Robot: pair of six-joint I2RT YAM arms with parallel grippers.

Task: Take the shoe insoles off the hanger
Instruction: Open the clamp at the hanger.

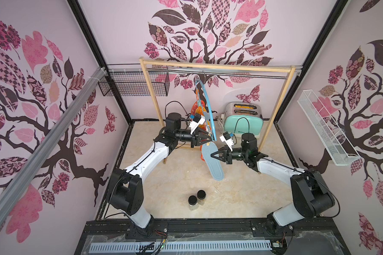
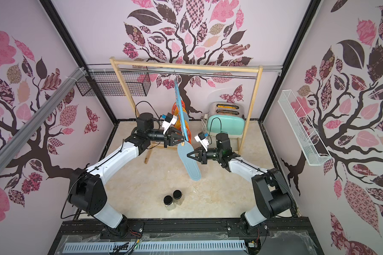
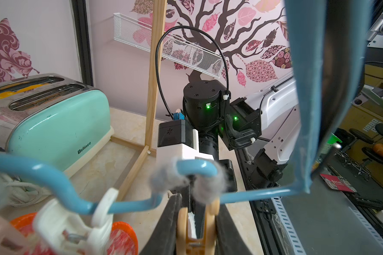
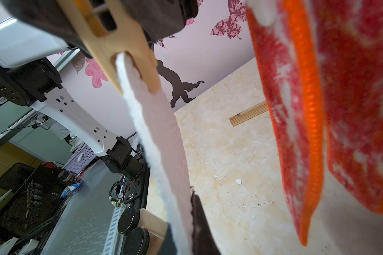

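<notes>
grey-blue insole (image 1: 212, 162) hangs from the light blue hanger (image 1: 210, 114) by a tan peg (image 3: 195, 229), slanting down above the worktop (image 1: 241, 194). the right gripper (image 1: 212, 155) has its fingers (image 4: 200, 225) pinched narrow on the insole's edge. the left gripper (image 1: 207, 138) presses its fingers (image 3: 161, 231) on both sides of the peg, seemingly to squeeze it open. red and orange insoles (image 4: 352, 110) hang clipped behind. none lies on the worktop, so the job looks barely begun.
</notes>
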